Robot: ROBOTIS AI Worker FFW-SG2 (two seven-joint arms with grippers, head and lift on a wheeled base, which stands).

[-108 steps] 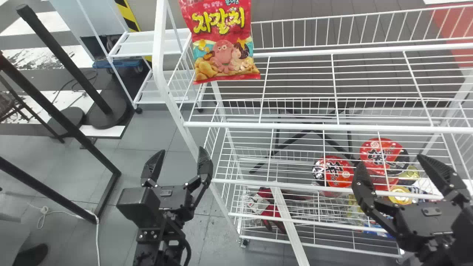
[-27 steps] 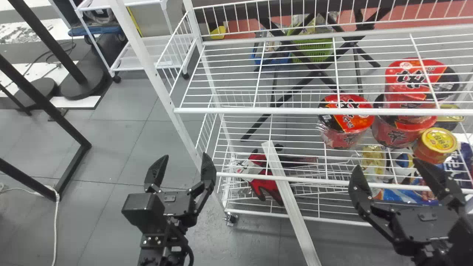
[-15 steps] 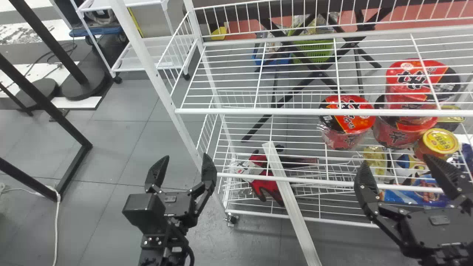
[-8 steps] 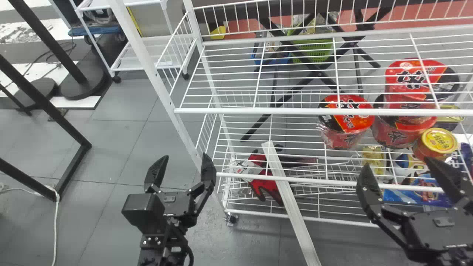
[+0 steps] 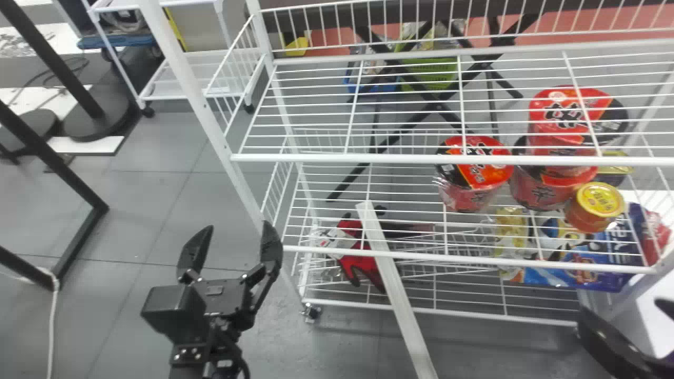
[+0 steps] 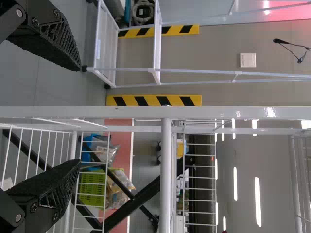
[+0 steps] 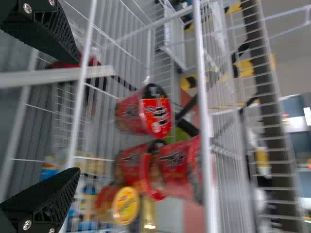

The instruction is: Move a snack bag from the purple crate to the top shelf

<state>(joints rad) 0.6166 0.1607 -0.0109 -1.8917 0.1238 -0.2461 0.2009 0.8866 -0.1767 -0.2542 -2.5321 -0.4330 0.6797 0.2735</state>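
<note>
Right gripper (image 5: 621, 308) is found released, fingers spread, at the near right corner of the white wire rack (image 5: 368, 157). Left gripper (image 5: 238, 227) is likewise recorded with its fingers parted, just beside the rack's near left upright. The location of the task's snack bag cannot be confirmed; a blue printed packet (image 5: 574, 268) and a yellow packet (image 5: 511, 231) are noted low in the rack's right half, partly hidden behind its wires, and either may be a snack bag. Red noodle bowls (image 5: 476, 181) are held on the rack's middle shelf, right of centre, two of them apparently stacked. A yellow-lidded tub (image 5: 595, 205) is placed near that pair. Red-and-black gloves (image 5: 350, 260) are seen low at the rack's left. A green basket (image 5: 432, 71) is observed behind the rack.
</note>
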